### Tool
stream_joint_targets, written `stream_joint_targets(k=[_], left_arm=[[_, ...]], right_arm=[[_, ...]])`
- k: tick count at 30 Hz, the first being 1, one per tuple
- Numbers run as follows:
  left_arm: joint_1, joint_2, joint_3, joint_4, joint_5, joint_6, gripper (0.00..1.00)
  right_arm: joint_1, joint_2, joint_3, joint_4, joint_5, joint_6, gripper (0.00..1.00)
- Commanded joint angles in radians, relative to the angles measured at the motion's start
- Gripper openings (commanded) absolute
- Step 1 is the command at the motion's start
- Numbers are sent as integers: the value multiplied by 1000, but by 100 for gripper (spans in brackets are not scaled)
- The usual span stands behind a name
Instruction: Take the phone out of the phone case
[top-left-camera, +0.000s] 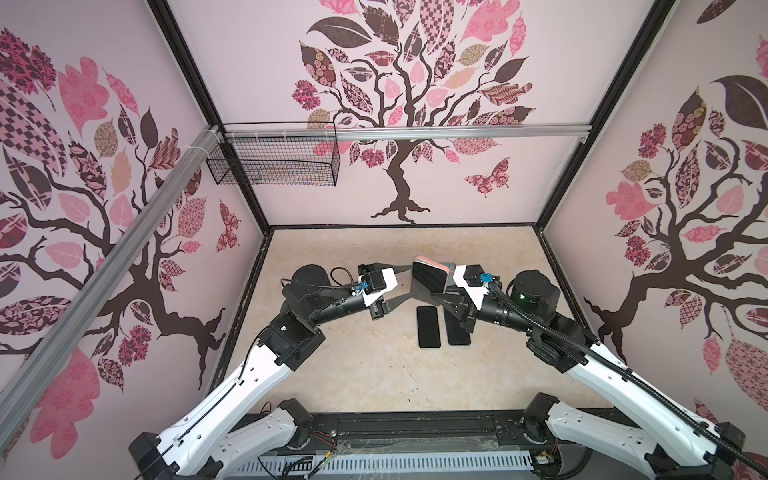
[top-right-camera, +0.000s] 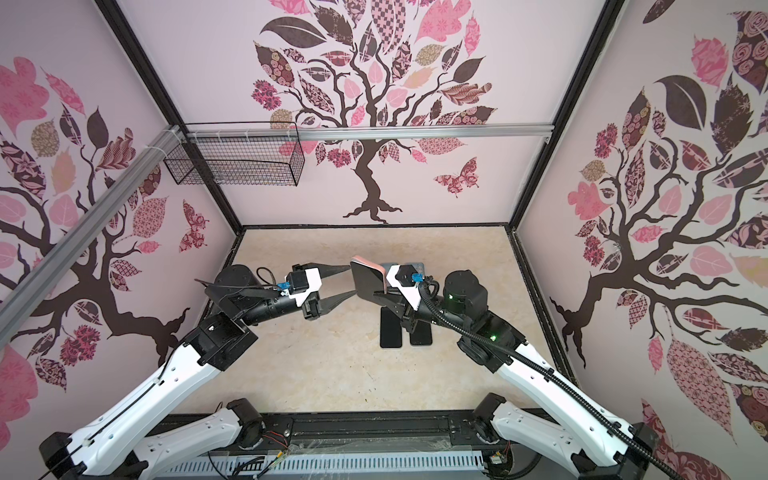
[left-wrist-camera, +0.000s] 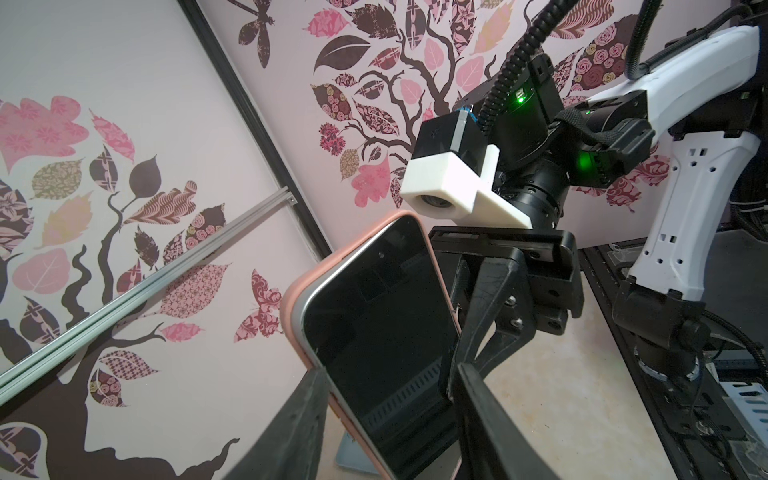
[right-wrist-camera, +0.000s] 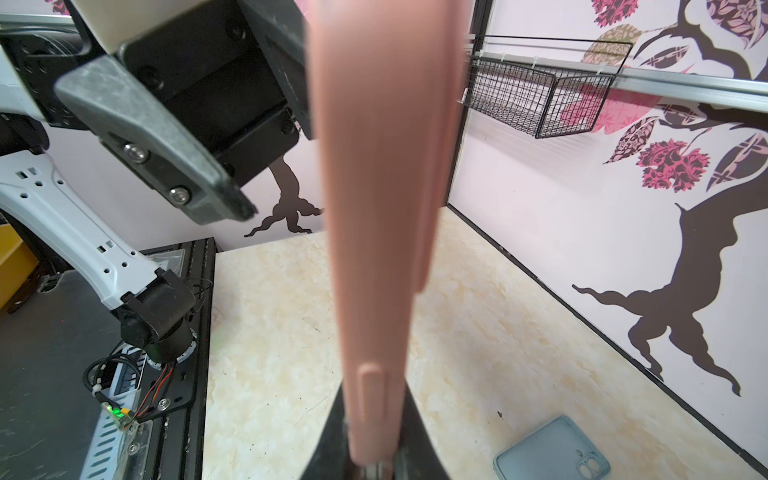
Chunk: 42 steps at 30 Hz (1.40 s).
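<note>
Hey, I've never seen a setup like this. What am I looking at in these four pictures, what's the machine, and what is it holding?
It's a robot with two arms working over a table. Two pictures look down from above and show almost the same view. The other two come from small cameras on each arm's wrist. The right arm holds a phone in a pink case in the air, its jaws shut on the case. The left arm has its jaws open, close beside that phone. On the table lie two bare dark phones side by side, and a separate blue-grey case.
</note>
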Motion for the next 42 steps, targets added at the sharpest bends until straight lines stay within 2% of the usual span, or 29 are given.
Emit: stream_joint_targets(k=[1, 8, 19, 42], left_arm=[[-1, -19, -16, 32, -23, -4, 52], [-1, -27, -27, 35, -36, -4, 52], [0, -12, -29, 39, 6, -15, 52], [0, 2, -27, 29, 55, -21, 51]], right_arm=[[5, -1, 39, 11, 41, -9, 0], [5, -6, 32, 14, 53, -6, 0], [5, -4, 35, 22, -32, -13, 0], [5, 13, 49, -3, -85, -31, 0]])
